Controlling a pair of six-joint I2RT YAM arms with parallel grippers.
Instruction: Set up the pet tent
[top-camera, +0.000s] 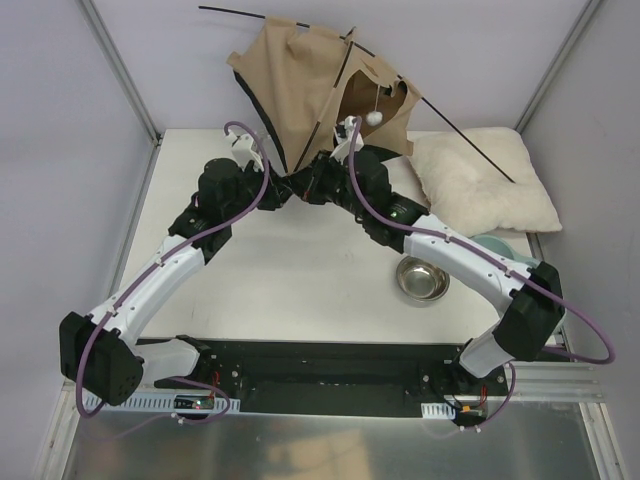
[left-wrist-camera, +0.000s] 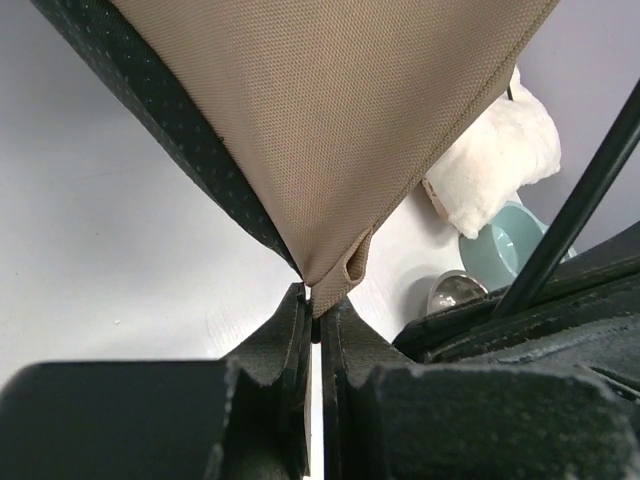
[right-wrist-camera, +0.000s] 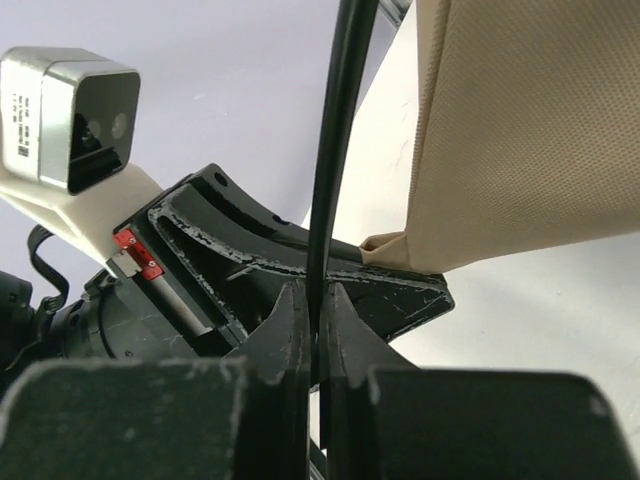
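the tent (top-camera: 300, 90) hangs crumpled over the far middle of the table (top-camera: 300, 290), with both arms meeting under its lower edge. the left gripper (left-wrist-camera: 316, 305) is clamped on a tan fabric corner of the tent, beside the dark edging. the right gripper (right-wrist-camera: 316, 295) is closed tight on a thin black pole (right-wrist-camera: 335, 150) that runs up past the fabric. a fluffy pillow (top-camera: 480, 185) lies at the far right, and a metal bowl (top-camera: 422, 280) sits nearer, just beside a blue-green bowl (left-wrist-camera: 505, 245).
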